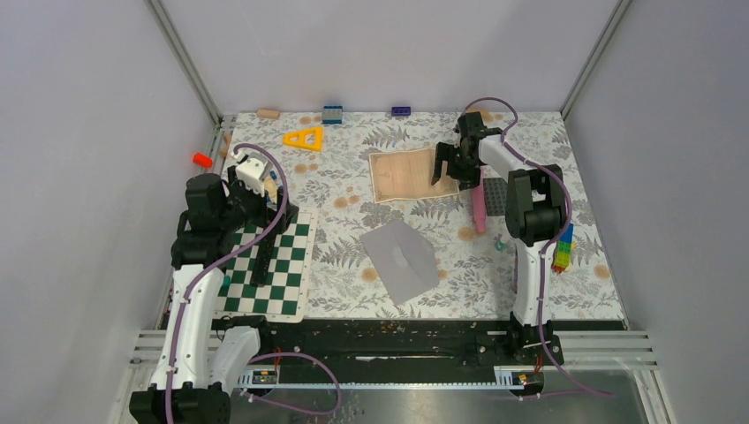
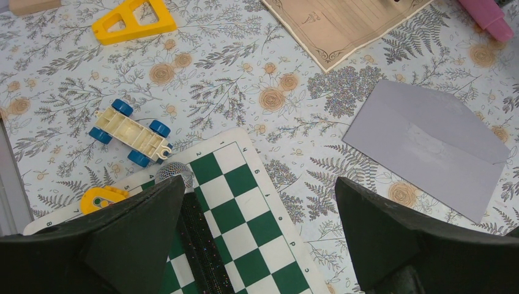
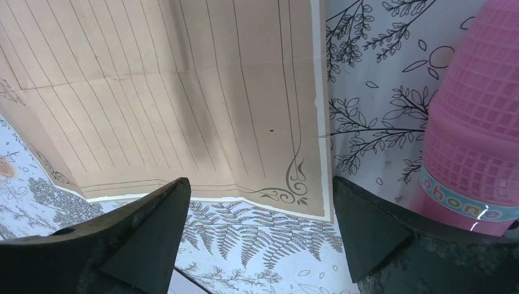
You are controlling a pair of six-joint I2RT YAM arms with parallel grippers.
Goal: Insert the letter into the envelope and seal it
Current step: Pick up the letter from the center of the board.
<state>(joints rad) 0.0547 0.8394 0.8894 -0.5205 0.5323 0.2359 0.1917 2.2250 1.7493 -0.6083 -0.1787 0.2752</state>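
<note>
Top view: two arms, one letter, one envelope. The letter [image 1: 402, 175] lies flat on the fern-print cloth toward the far side. The envelope [image 1: 402, 258] lies flat nearer me, mid-table, with cloth between the two. My right gripper [image 1: 444, 175] hangs at the letter's right edge. My left gripper [image 1: 253, 207] sits over one chessboard mat [image 1: 296, 265].

Left wrist: my left gripper [image 2: 257, 245] stands spread wide, two fingers, nothing between them. Below is the mat, with one black microphone [image 2: 190, 226] lying on it. One grey envelope [image 2: 428, 144] to the right, one letter corner [image 2: 343, 24] beyond it. One yellow triangle [image 2: 131, 21] and one four-wheeled toy chassis [image 2: 130, 133] are also in view.

Right wrist: my right gripper [image 3: 260, 239] is spread wide, holding nothing. The letter's [image 3: 183, 92] near right corner lies between and beyond the two fingers. One pink toy [image 3: 474, 128] lies just right of the sheet.
</note>
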